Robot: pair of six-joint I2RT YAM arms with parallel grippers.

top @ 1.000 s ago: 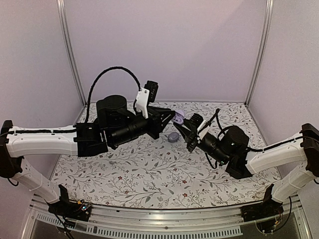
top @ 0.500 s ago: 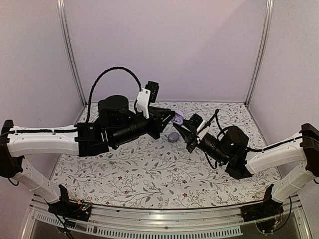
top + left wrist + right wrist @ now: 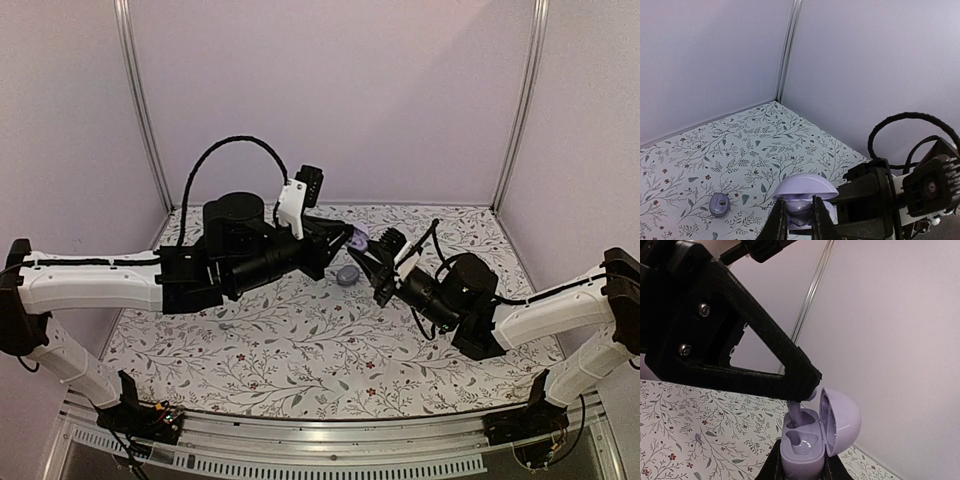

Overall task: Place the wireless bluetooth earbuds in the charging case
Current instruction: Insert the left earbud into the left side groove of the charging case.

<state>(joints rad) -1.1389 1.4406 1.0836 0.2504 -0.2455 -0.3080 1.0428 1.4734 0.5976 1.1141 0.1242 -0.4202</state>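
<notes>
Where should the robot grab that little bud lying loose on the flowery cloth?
Probably across the rounded sides of the earbud, coming straight down from above. It lies low and alone on the cloth, with room around it for the jaws to straddle it.

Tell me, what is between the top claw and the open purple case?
An earbud, pinched by the left gripper and reaching down into the charging case held by the right gripper. The right wrist view shows it.
</notes>
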